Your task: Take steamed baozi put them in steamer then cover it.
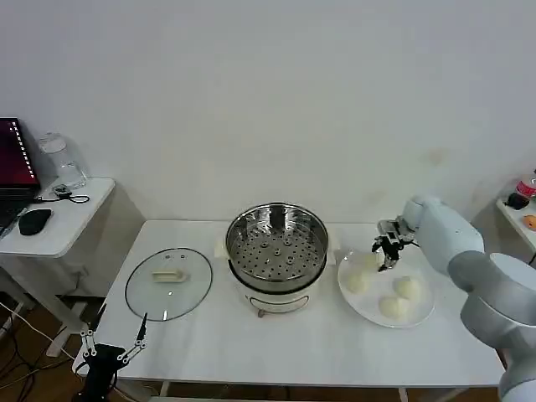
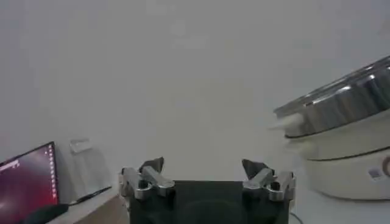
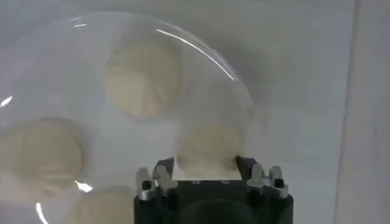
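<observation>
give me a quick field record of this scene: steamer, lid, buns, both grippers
steamer: mid table, uncovered, perforated tray bare
lid: flat on the table, on the steamer's left side
buns: four on the white plate, on the steamer's right side, none in the steamer
right gripper: open, low over the plate, fingers either side of one bun
left gripper: open, parked high off the table's front left corner, holding nothing
stage: first bun not yet lifted

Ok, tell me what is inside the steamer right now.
The steamer holds just its perforated tray, with no baozi on it. Whatever lies beneath the tray is hidden.
</observation>
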You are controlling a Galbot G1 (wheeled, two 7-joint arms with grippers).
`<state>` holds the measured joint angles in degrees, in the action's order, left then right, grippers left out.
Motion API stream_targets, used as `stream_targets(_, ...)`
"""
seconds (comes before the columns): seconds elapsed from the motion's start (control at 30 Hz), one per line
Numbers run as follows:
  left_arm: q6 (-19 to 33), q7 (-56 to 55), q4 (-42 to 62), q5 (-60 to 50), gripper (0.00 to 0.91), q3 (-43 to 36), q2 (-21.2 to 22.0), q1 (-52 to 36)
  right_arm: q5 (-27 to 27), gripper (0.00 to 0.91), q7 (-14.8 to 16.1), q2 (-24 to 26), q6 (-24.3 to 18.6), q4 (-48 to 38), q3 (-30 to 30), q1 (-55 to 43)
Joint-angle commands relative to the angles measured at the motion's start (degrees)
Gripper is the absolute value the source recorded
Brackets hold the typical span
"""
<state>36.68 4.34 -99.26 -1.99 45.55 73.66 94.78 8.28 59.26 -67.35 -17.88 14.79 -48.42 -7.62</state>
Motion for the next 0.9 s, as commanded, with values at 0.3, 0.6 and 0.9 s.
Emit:
stream_targets(0.3, 0.53, -0.05, 0.06, -0.58, 0.907, -0.13, 0.19, 0.23, 1.65, 0.605, -0.55, 0.86, -0.56, 1.9, 2.27, 0.45)
stream_targets(0.6, 0.14, -0.15, -0.28, -0.92, 0.907, -0.07, 0.49, -0.2, 1.76, 0.595, -0.3, 5.31, -1.74, 9.57, 1.6, -1.9)
stream_targets(0.9, -0.38, -0.16, -0.65, -1.95, 0.907, -0.49, 0.92, -0.73, -6.44, 0.595, 0.24, 16.68, -1.23, 34.25, -11.74, -11.65)
